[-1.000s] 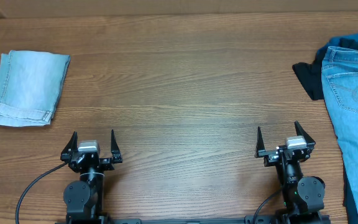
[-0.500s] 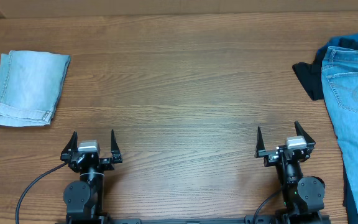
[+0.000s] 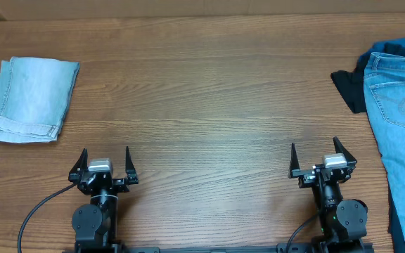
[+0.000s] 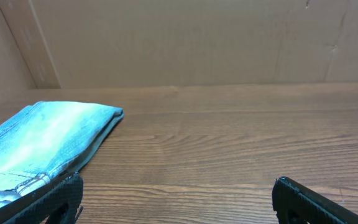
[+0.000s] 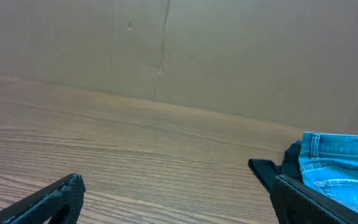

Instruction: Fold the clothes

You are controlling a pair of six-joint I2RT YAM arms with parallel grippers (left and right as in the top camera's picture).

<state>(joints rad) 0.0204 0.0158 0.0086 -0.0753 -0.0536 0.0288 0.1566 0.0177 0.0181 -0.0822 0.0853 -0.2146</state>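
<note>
Black against brown wood, the left hand [image 3: 105,151] and right hand [image 3: 314,147] sit at the near edge of the worktop [image 3: 209,105]. Both are released, with jaws spread wide, grasping nothing and touching no cloth. Just to the right of the right hand, a leg of the light-blue jeans [image 3: 403,119] runs along the worktop's right edge. The leg stretches away to a back pocket with curved stitching and then the waistband. Farther off on the left, well apart from the left hand, lies the folded denim [image 3: 30,98], a paler, neat rectangle. At the far right a dark garment [image 3: 348,88] pokes out leftward from under the jeans' waist. Beyond everything, in the wrist views, stands a plain cardboard wall [image 4: 197,37].
</note>
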